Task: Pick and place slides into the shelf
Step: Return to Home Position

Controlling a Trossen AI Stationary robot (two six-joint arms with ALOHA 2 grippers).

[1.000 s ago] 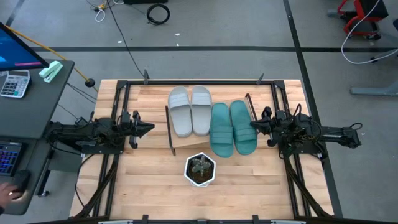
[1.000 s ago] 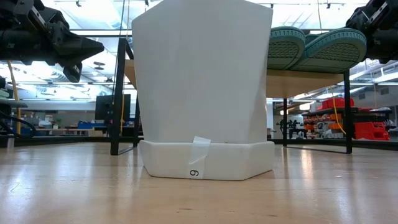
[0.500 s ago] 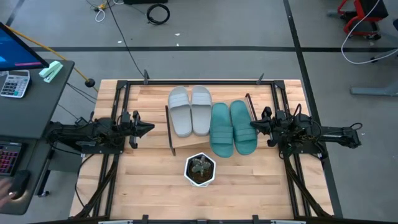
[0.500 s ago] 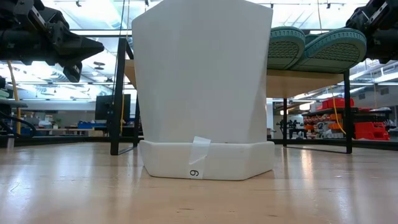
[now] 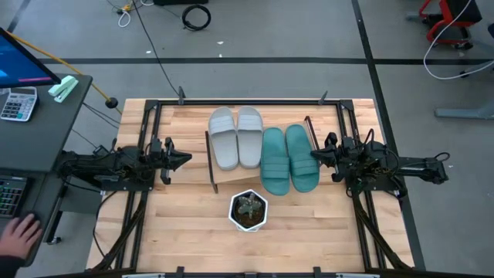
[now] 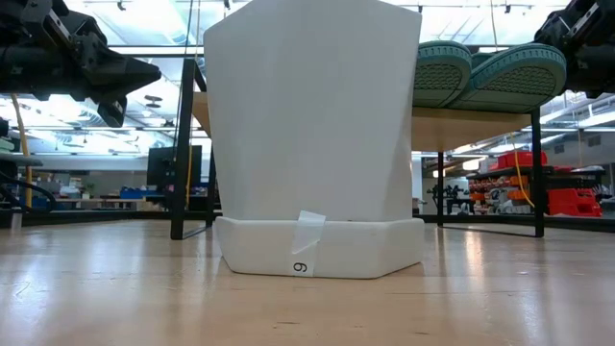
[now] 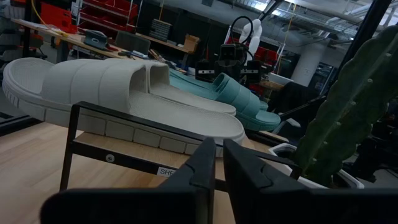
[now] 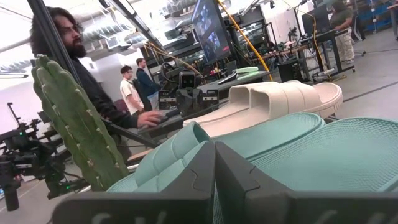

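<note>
Lower-left corner, high view: a person's hand (image 5: 19, 234), off the table (image 5: 177, 232). Lower centre: white pot (image 5: 248, 211) with cactus. Just behind it the shelf (image 5: 226, 178) carries all four: grey slides (image 5: 236, 137) at centre, teal slides (image 5: 289, 158) just beside, to their right. Mid-left, left gripper (image 5: 185, 159); mid-right, right gripper (image 5: 315, 155). Each is beside the shelf, fingers pressed together, holding nothing.

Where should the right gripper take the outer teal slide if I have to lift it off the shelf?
Probably its wide strap, pinched across from above: the outer teal slide lies flat, sole down, strap arching up, and the right gripper is beside it.
</note>
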